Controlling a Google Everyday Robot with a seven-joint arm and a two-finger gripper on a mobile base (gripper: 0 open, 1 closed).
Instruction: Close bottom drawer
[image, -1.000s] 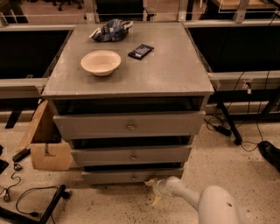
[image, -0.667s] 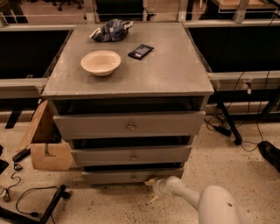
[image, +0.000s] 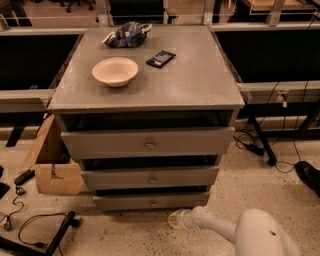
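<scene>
Speckled floor (image: 125, 235) lies nearest to you, with a black cable on the left, and the white arm (image: 250, 235) comes in over it from the lower right. Its claw (image: 175, 219) is low down, just in front of the bottom drawer (image: 120, 202) and a little right of the small knob (image: 153, 203). The claw is nearly closed, and contact with the drawer front is not clear. Compared with one second ago the claw has gone from wide open to nearly closed, but it is at nearly the same place and the drawer front has not gone visibly inward. A dark gap shows above it, so I judge it is not fully shut and the push is still to be done. Above it are the middle drawer (image: 190, 177) and the top drawer (image: 100, 144). A cardboard box (image: 52, 170) stands on the left beside the cabinet. Further back, the table (image: 200, 85) carries a pale bowl (image: 115, 71), a dark flat device (image: 161, 58) and a crumpled bag (image: 126, 35).
</scene>
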